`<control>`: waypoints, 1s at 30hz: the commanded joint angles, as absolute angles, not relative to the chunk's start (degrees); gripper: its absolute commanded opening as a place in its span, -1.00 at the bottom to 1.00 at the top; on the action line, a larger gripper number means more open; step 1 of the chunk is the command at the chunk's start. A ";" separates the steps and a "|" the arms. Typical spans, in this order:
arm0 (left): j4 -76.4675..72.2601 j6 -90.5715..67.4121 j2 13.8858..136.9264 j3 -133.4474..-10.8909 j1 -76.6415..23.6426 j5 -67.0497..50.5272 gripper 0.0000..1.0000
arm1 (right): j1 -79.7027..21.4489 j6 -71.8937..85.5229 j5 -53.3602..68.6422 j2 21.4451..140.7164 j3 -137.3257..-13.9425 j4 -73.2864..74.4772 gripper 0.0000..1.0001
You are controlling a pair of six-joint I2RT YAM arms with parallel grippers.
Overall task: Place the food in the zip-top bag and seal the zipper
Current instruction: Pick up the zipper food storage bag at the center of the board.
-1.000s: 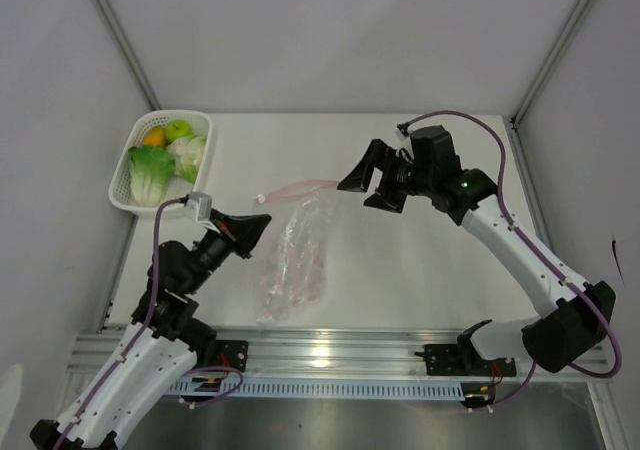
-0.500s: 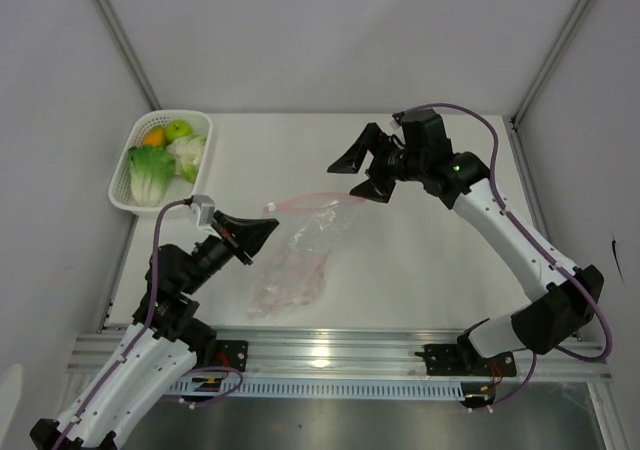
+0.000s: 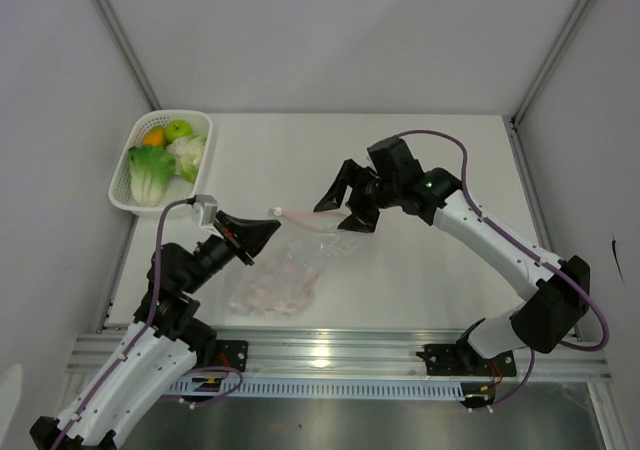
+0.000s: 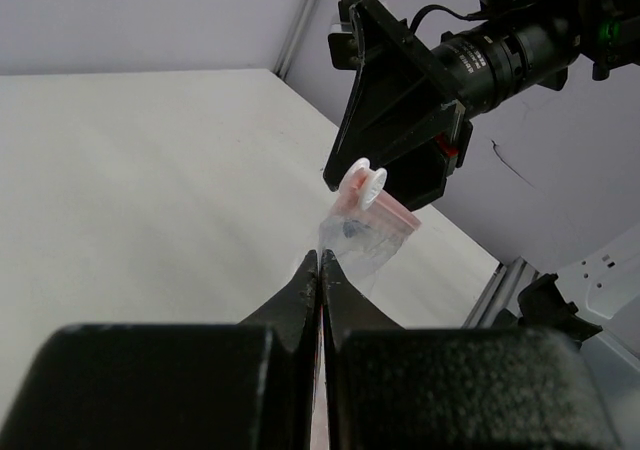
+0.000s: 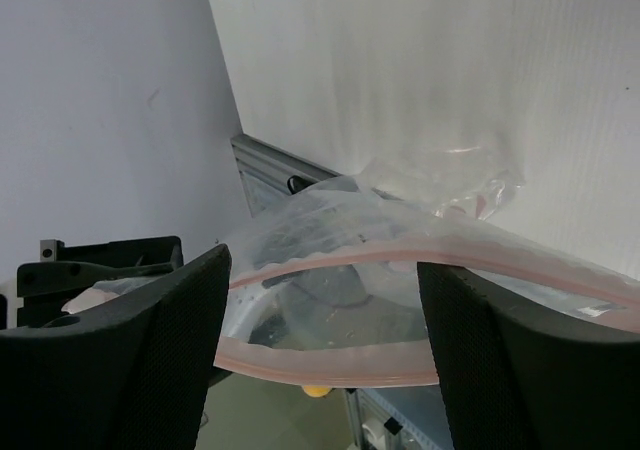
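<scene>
The clear zip-top bag (image 3: 283, 272) lies mid-table with its mouth raised. My left gripper (image 3: 264, 232) is shut on the bag's edge (image 4: 352, 238) near the white slider (image 4: 364, 181). The pink zipper (image 3: 310, 217) runs from there to my right gripper (image 3: 343, 203), which is open. In the right wrist view the mouth gapes, its two pink strips (image 5: 330, 362) apart between my right gripper's (image 5: 325, 340) fingers (image 5: 130, 355). The green apple (image 3: 180, 128), orange fruit (image 3: 154, 137), cabbage (image 3: 150, 174) and cauliflower piece (image 3: 188, 153) lie in the basket.
The white mesh basket (image 3: 119, 199) stands at the table's far left corner against the left wall. An aluminium rail (image 3: 330, 348) runs along the near edge, between the arm bases. White walls close in the table on three sides.
My right gripper has come down and left to the bag's mouth. The bag's mouth end is still held up, and its body has shifted left.
</scene>
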State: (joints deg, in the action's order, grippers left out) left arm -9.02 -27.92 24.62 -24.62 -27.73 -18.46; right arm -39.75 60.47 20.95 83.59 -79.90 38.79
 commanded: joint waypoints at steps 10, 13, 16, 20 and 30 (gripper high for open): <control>-12.92 -27.16 27.07 -24.87 -28.39 -23.29 -0.99 | -43.33 50.28 24.08 82.70 -81.92 37.53 0.54; -13.97 -27.42 26.98 -24.44 -28.39 -24.43 -0.99 | -43.33 51.06 23.65 83.14 -81.30 37.62 0.59; -14.41 -27.25 26.63 -24.26 -28.48 -25.57 -0.99 | -43.33 53.25 23.73 82.88 -79.64 34.82 0.62; -15.03 -27.25 25.84 -24.08 -28.65 -27.07 -0.99 | -43.33 55.02 24.87 83.41 -79.10 32.35 0.10; -8.29 -27.86 24.43 -26.54 -28.83 -24.26 -0.92 | -43.33 55.11 23.21 78.84 -75.15 26.99 -1.00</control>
State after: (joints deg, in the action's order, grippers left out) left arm -11.22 -28.01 24.93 -24.14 -28.38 -25.47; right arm -43.18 55.42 24.29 82.63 -75.40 30.92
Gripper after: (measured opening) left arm 0.029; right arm 0.009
